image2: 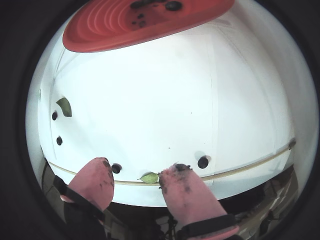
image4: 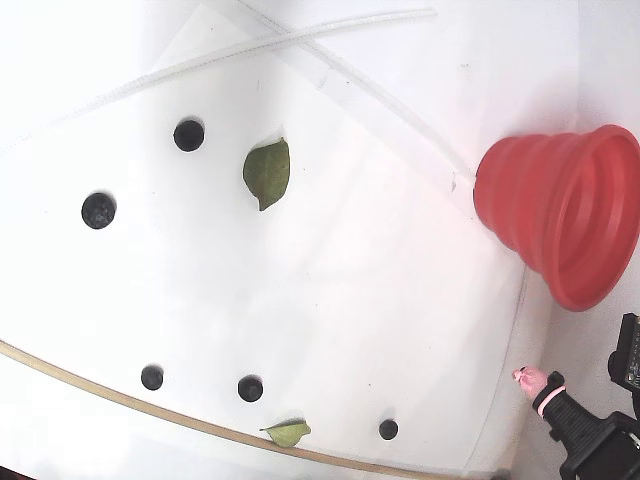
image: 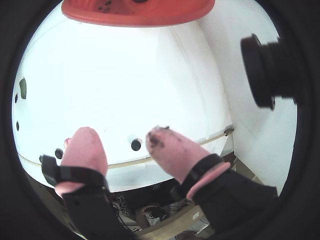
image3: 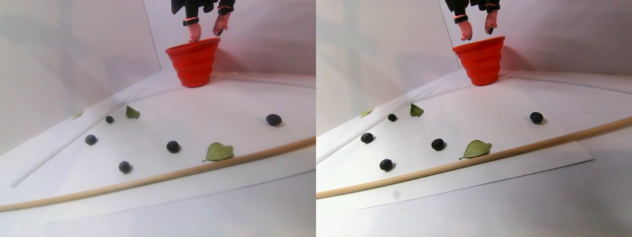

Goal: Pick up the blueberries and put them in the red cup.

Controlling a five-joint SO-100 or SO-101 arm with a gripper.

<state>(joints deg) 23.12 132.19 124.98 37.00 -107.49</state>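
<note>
The red cup (image3: pixel 193 61) stands at the back of the white sheet; in both wrist views its rim (image: pixel 140 12) (image2: pixel 145 22) fills the top, with dark blueberries (image2: pixel 172 6) lying inside. My gripper (image3: pixel 206 32) hangs just above the cup's rim, open, with nothing between its stained pink fingertips (image: pixel 160 136). Several blueberries (image3: pixel 173 146) (image4: pixel 250 387) lie scattered on the sheet, far from the cup. In a wrist view the gripper (image2: pixel 136 172) frames one berry (image2: pixel 116 168) and a leaf far below; in the other wrist view the gripper (image: pixel 121 137) has a berry (image: pixel 136 145) showing between its fingers.
Two green leaves (image3: pixel 218 151) (image3: pixel 131 112) lie among the berries. A thin wooden rod (image3: pixel 148 177) runs along the sheet's near edge. A white tube (image4: pixel 300 40) lies near the wall. A black camera (image: pixel 270 70) juts in beside the gripper.
</note>
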